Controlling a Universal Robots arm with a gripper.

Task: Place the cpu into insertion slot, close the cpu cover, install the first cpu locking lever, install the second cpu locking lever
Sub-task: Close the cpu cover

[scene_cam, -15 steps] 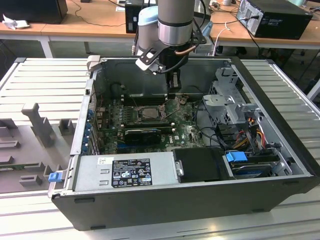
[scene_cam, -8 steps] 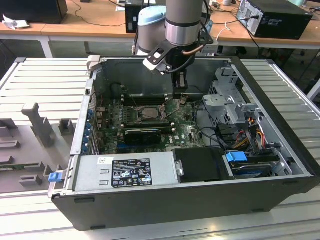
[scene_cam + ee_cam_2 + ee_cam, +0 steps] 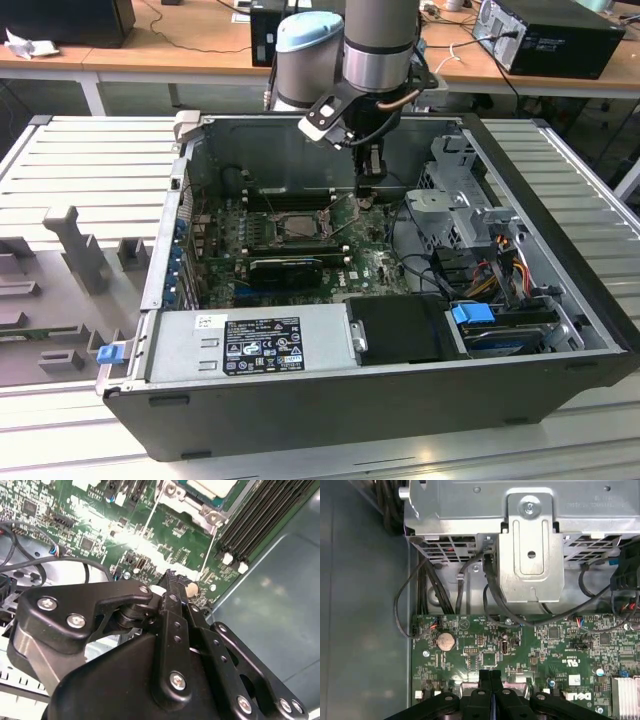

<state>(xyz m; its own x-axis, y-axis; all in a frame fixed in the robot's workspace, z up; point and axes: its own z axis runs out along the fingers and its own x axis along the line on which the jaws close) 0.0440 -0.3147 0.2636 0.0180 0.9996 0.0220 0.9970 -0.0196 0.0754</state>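
My gripper [image 3: 368, 198] reaches down into the open computer case, just to the exterior view's right of the insertion slot [image 3: 298, 222] on the green board. In the first wrist view its black fingers [image 3: 484, 682] are pressed together, shut, tips close to the board, with nothing seen between them. In the second wrist view the cpu [image 3: 212, 486] shows its pale face in the slot, with the cpu cover [image 3: 197, 504] as a metal frame at its edge. Two thin wire locking levers run from the slot: one [image 3: 151, 512] off to the side, the other [image 3: 210, 547] ending close to my gripper [image 3: 176, 577].
Long black memory slots [image 3: 255, 520] lie beside the socket. A metal drive cage [image 3: 530, 555] with black cables [image 3: 445, 595] stands past the board edge. A power supply [image 3: 250, 345] and black shroud [image 3: 400, 330] fill the case front. The case walls [image 3: 300, 150] close in around.
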